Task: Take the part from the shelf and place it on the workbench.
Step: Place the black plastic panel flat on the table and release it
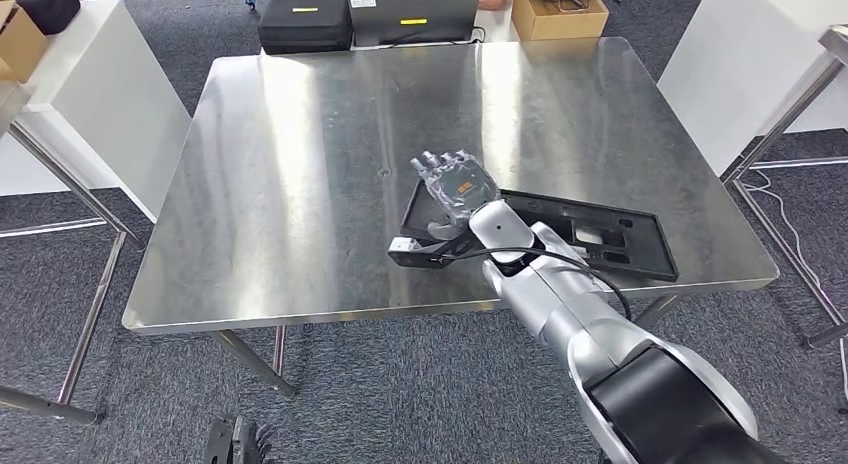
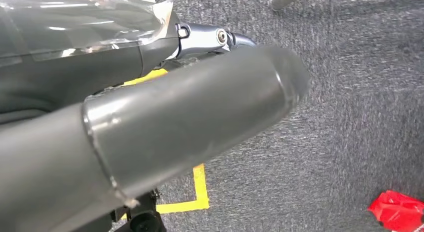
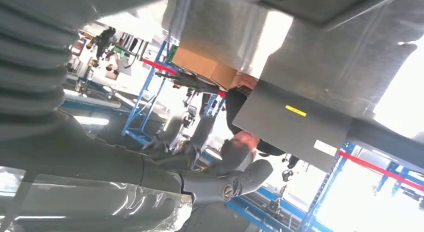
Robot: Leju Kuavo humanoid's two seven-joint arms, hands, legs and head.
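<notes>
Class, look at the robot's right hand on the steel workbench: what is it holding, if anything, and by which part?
The right hand lies over the left end of the black part on the workbench; it is not gripping it.

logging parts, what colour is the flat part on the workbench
Black, clearest in the head view: the part lies under the right hand.

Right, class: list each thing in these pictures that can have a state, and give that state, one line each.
black part: lying flat on the workbench, near its front edge.
right hand: on the part's left end, fingers spread; not gripping.
workbench: steel top, carrying the part.
left hand: hanging over the carpet; fingers unclear.
</notes>
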